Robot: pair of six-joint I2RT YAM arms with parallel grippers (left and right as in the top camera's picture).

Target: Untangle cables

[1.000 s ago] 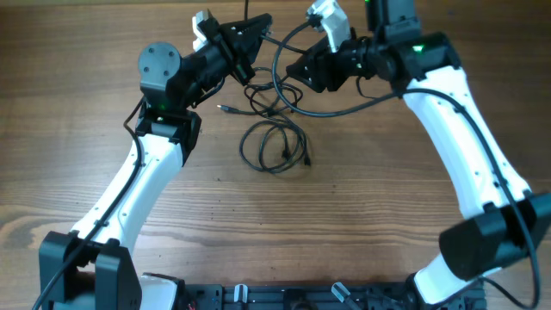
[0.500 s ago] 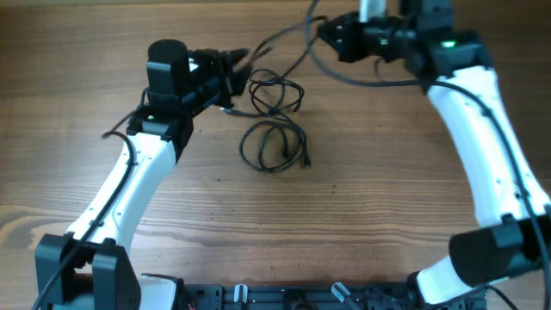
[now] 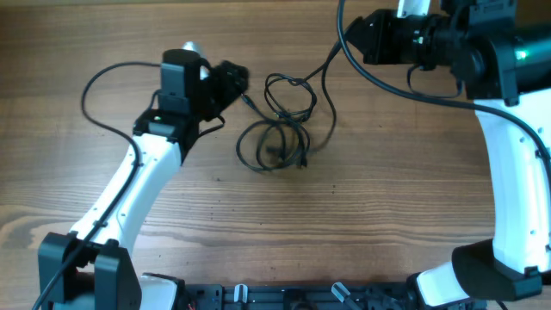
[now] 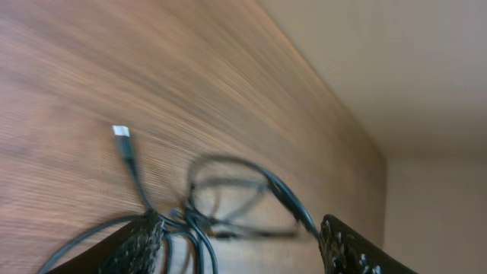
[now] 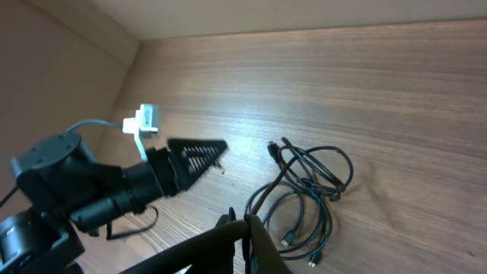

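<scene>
The cables (image 3: 277, 129) lie as loose black loops on the wooden table's middle, also seen in the right wrist view as cables (image 5: 300, 164). My left gripper (image 3: 234, 82) sits just left of them, open and low; its wrist view shows the cables (image 4: 228, 161) blurred, some strands running between the spread fingers (image 4: 141, 243), and a silver plug (image 4: 122, 132) lying free. My right gripper (image 3: 351, 36) is raised at the back right. Two strands rise from the pile into the right gripper (image 5: 243, 221), which is shut on them.
The left arm's own thick wire (image 3: 95, 82) loops out to the left over the table. A thick wire (image 3: 405, 90) runs over the right arm. A black rail (image 3: 284, 297) runs along the front edge. The table's back meets a beige wall (image 4: 426, 68).
My left gripper has opened and swung down beside the pile. My right gripper has shut on two strands and pulled back to the right, drawing them out of the loops.
</scene>
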